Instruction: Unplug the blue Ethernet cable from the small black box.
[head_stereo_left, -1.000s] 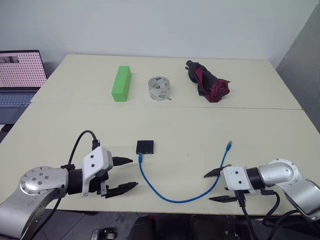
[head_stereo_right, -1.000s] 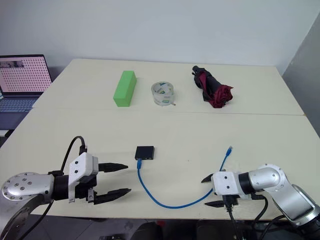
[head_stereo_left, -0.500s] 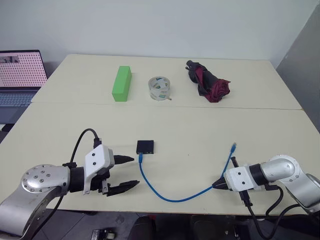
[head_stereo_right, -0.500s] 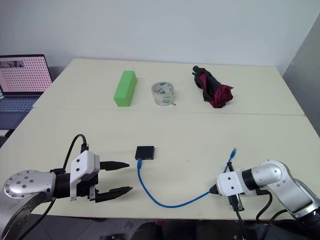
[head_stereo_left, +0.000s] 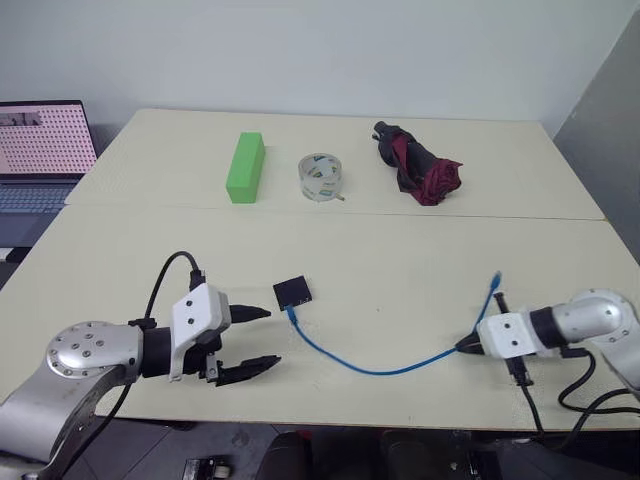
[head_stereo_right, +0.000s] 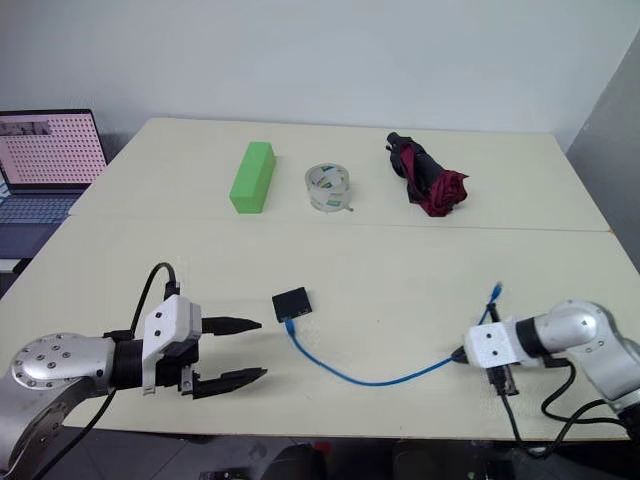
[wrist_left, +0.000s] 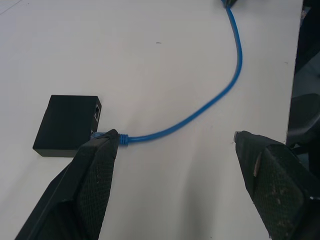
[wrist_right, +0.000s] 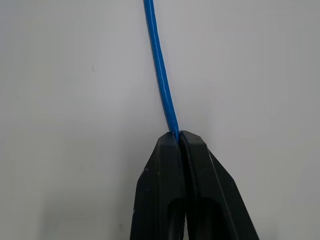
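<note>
Head view: right gripper (head_stereo_left: 466, 347) clenched on blue Ethernet cable (head_stereo_left: 380, 368) near its free end; loose plug stuck up just behind fingers. Cable ran across table (head_stereo_left: 400, 260) to small black box (head_stereo_left: 292, 291), other plug at box's port. Left gripper (head_stereo_left: 262, 340) released, fingers spread wide, box just beyond upper fingertip.

Left wrist view: box beside one finger (wrist_left: 80, 195), cable passing between spread fingers.

Right wrist view: fingers (wrist_right: 165, 195) pressed together, pinching cable at tips.
</note>
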